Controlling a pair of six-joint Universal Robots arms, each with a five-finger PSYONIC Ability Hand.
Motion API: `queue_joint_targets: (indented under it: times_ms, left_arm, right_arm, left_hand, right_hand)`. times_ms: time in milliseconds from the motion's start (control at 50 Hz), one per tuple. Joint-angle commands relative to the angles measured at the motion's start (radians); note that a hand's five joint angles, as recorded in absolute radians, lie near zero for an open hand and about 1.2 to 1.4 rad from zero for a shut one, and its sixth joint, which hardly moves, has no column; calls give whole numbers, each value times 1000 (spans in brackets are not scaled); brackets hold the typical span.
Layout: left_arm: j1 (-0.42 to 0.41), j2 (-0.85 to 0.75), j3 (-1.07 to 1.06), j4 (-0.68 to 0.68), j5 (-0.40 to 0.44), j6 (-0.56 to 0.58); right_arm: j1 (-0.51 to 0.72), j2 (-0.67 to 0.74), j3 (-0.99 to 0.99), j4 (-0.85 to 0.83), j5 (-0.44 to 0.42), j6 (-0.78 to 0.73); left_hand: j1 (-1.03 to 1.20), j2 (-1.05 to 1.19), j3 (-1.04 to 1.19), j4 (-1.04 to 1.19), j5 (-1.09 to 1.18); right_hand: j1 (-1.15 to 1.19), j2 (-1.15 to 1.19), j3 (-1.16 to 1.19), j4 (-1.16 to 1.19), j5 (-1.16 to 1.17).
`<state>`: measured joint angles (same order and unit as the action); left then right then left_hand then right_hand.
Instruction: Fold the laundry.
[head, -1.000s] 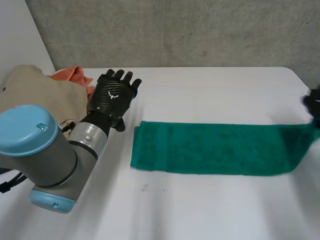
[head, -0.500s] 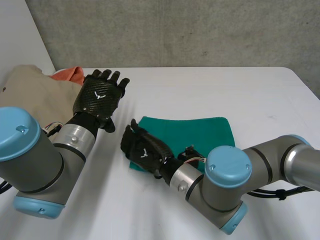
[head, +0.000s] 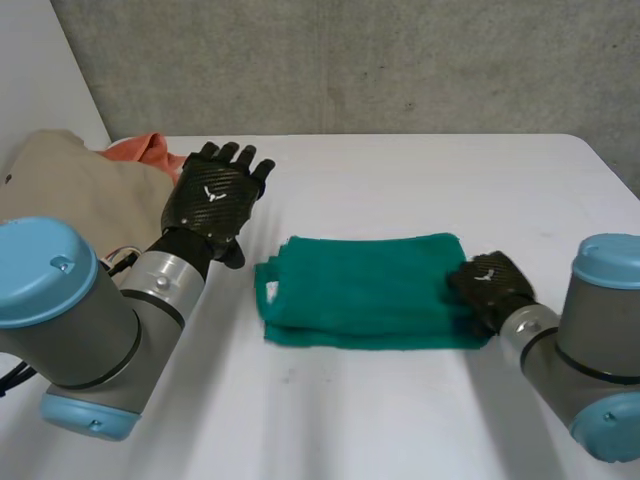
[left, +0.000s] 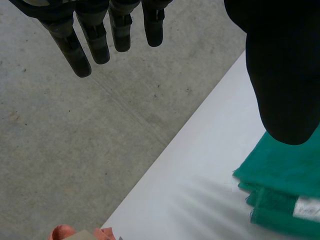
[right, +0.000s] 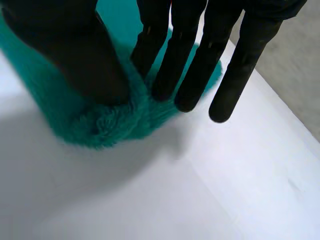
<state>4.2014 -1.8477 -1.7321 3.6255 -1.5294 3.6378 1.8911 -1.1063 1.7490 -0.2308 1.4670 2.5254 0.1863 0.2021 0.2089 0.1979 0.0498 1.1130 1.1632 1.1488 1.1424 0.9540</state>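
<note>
A green towel (head: 360, 290) lies folded into a short, thick rectangle in the middle of the white table (head: 420, 180). My right hand (head: 490, 285) is at the towel's right edge. In the right wrist view the thumb (right: 80, 65) and the nearest fingers (right: 150, 45) pinch a bunched bit of the towel (right: 115, 125) between them. My left hand (head: 213, 195) hovers above the table, left of the towel, with its fingers (left: 90, 40) straight and nothing in it. Beside its thumb I see the towel's layered corner (left: 280, 180) with a white tag (left: 306, 207).
A beige cloth pile (head: 60, 180) with an orange cloth (head: 140, 150) behind it sits at the table's left edge, close to my left arm. A grey wall (head: 400, 60) runs behind the table. Bare tabletop lies in front of the towel.
The towel lay stretched out long a second ago; it is folded in half, and my right hand has come back from its left end to its right edge. The left hand barely moved.
</note>
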Motion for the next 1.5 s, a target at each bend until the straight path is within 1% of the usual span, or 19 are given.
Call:
queue_joint_targets:
  times_ms: [20, 100, 180, 340, 400, 420, 460, 480, 500, 620, 700, 780, 880, 960, 980, 1100, 1280, 1420, 1500]
  left_arm:
    - [-6, 4, -4, -1, 0, -1]
    - [-9, 16, -11, -1, -2, 1]
    - [-9, 28, -15, -2, -5, -1]
    - [-1, 33, -34, -1, -6, -1]
    - [0, 31, -35, -2, -8, -1]
    - [0, 31, -35, -2, -8, -1]
    - [0, 31, -32, -2, -8, -1]
    - [-1, 31, -29, -1, -8, -1]
    - [-1, 31, -26, -1, -8, -1]
    - [-21, 30, 31, 2, -8, -71]
    - [-66, 18, 77, 1, -8, -177]
    - [-115, -27, 129, -13, -8, -284]
    - [-216, -125, 196, -102, -29, -376]
    - [-271, -231, 258, -212, -142, -410]
    - [-280, -273, 276, -250, -202, -413]
    - [-290, -367, 322, -358, -360, -409]
    - [-255, -390, 309, -406, -350, -406]
    - [-256, -337, 304, -404, -302, -404]
    - [-250, -259, 316, -397, -247, -404]
  right_arm:
    - [-1, -20, -17, -202, 147, -117]
    - [109, -87, -62, -251, 128, -145]
    - [239, -46, -117, -249, 82, -149]
    - [460, 98, -123, -243, -153, -148]
    - [464, 132, -128, -219, -172, -137]
    - [462, 134, -131, -208, -166, -131]
    - [464, 126, -132, -196, -148, -108]
    - [458, 117, -131, -194, -127, -64]
    - [454, 105, -131, -194, -113, -22]
    - [305, -82, -91, -186, -94, 253]
    - [231, -119, -85, -173, -86, 418]
    - [169, -122, -111, -78, -88, 490]
    - [108, -90, -204, 83, -89, 503]
    - [111, 45, -319, 208, -99, 493]
    - [111, 71, -342, 231, -106, 492]
    - [109, 197, -448, 373, -204, 469]
    - [112, 260, -485, 378, -182, 320]
    - [100, 183, -450, 360, -123, 302]
    - [95, 109, -356, 265, -100, 345]
  left_hand:
    - [-12, -28, -34, -23, -50]
    - [-12, -28, -34, -23, -50]
    - [-12, -28, -34, -23, -50]
    - [-11, -27, -34, -23, -49]
    - [-8, -24, -31, -20, -46]
    - [-8, -24, -31, -20, -46]
    - [-8, -24, -31, -20, -46]
    - [-8, -24, -31, -20, -46]
    - [-8, -24, -31, -20, -46]
    - [-2, -18, -25, -14, -40]
    - [1, -15, -22, -11, -37]
    - [12, -3, -10, 1, -26]
    - [42, 26, 19, 30, 4]
    - [45, 29, 22, 33, 7]
    - [42, 26, 19, 30, 4]
    - [33, 17, 10, 21, -5]
    - [45, 29, 22, 33, 7]
    - [33, 17, 10, 21, -5]
    - [21, 5, -1, 10, -17]
  right_hand:
    - [283, 233, 248, 254, 268]
    - [283, 233, 248, 254, 268]
    - [283, 233, 248, 254, 268]
    - [283, 233, 248, 254, 268]
    - [283, 233, 248, 254, 268]
    - [203, 153, 167, 174, 187]
    - [-303, -353, -339, -333, -319]
    - [-753, -804, -789, -783, -769]
    - [-938, -989, -974, -968, -954]
    - [-938, -989, -974, -968, -954]
    - [-938, -989, -974, -968, -954]
    - [-938, -989, -974, -968, -954]
    - [-938, -989, -974, -968, -954]
    - [-938, -989, -974, -968, -954]
    - [-938, -989, -974, -968, -954]
    - [-938, -989, -974, -968, -954]
    - [-893, -943, -929, -922, -909]
    - [-878, -929, -914, -908, -894]
    - [-881, -931, -917, -911, -897]
